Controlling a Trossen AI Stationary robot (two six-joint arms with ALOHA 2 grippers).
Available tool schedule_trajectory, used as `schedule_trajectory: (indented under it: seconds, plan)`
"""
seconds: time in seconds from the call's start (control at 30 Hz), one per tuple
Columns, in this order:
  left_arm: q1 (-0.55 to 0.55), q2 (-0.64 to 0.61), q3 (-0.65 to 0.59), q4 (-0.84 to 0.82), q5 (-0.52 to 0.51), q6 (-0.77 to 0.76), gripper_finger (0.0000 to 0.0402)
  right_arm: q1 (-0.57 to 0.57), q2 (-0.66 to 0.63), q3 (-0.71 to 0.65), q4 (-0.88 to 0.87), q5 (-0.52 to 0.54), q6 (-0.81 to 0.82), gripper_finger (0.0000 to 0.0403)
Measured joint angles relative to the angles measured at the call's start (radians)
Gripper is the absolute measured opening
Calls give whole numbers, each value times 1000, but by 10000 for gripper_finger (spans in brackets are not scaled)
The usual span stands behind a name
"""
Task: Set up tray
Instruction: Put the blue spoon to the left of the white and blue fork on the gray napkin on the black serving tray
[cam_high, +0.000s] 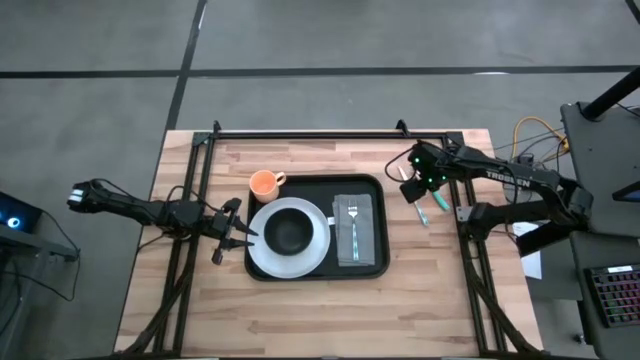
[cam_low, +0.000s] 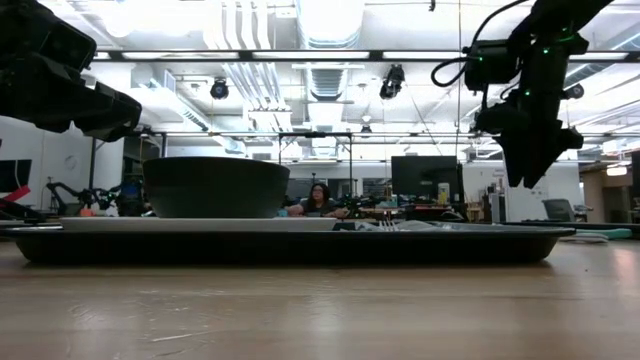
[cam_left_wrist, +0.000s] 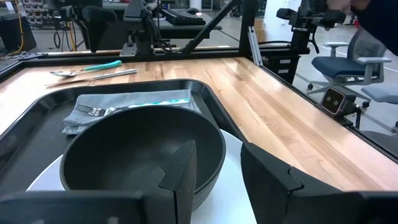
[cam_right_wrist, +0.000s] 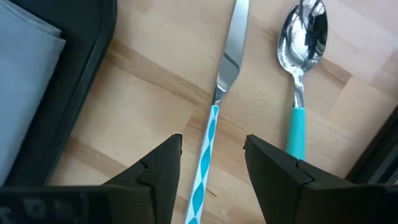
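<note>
The black tray lies flat near the middle of the wooden desk, its long sides parallel to the desk's front edge. On the tray's left half sits a white plate with a black bowl in it; the plate's left rim reaches over the tray's left edge. On the tray's right half lies a grey folded napkin with a fork on top, its handle patterned blue and white. An orange cup stands in the tray's far left corner.

The left pincer is at the tray's left edge, right beside the plate rim, its fingers released with a gap between them and nothing in it; the bowl is directly ahead of them.

The right pincer hangs over the desk just off the tray's far right corner, also released. Below it, on bare wood, lie a knife with a blue-and-white handle and a spoon with a teal handle, side by side and not touching. The knife handle runs between the spread fingers, which grasp nothing.
</note>
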Motion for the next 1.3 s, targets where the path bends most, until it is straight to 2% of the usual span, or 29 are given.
schedule_trajectory:
  seconds: [0.17,0.63,1.03,1.3]
  plan:
    - [0,0,0,0,0,0,109,-36,5,-9,14,-3,-22,166]
    - [0,0,0,0,0,0,109,-223,8,-50,45,-93,-183,166]
    - [0,0,0,0,0,0,109,-354,8,-52,48,-103,-282,166]
    - [0,0,0,0,0,0,109,-419,8,-52,48,-106,-289,166]
